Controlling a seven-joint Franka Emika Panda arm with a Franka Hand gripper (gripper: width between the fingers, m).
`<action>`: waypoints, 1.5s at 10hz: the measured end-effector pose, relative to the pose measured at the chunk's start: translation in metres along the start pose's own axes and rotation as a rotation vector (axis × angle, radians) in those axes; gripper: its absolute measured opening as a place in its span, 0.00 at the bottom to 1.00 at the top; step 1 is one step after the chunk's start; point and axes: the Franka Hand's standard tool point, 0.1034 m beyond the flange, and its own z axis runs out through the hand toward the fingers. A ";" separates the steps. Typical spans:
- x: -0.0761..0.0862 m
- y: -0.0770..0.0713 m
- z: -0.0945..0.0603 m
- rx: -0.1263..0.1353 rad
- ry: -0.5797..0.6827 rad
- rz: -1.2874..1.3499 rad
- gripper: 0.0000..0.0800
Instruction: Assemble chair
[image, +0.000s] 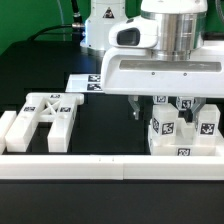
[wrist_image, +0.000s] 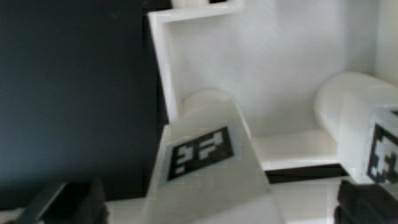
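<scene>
The chair is in separate white parts with black-and-white tags. A tagged cluster of parts (image: 180, 132) stands at the exterior view's right, against the front rail. My gripper (image: 168, 110) hangs straight above that cluster, open. In the wrist view an upright tagged piece (wrist_image: 201, 155) rises between my dark fingertips (wrist_image: 64, 205), and my gripper (wrist_image: 217, 206) stands open around it with a gap showing at one side. A flat white panel (wrist_image: 231, 80) lies behind it, and another tagged piece (wrist_image: 377, 150) is beside it. The X-braced frame (image: 50, 115) lies flat at the exterior view's left.
A long low white rail (image: 100, 165) runs along the front of the black table. The marker board (image: 90, 82) lies at the back near the robot's base. Dark table surface (image: 105, 120) separates the X-braced frame from the cluster.
</scene>
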 end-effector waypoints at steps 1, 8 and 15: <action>0.000 0.002 0.000 -0.010 0.000 -0.107 0.81; 0.001 0.006 0.000 -0.023 -0.002 -0.361 0.50; 0.001 0.007 0.001 -0.019 0.000 -0.114 0.37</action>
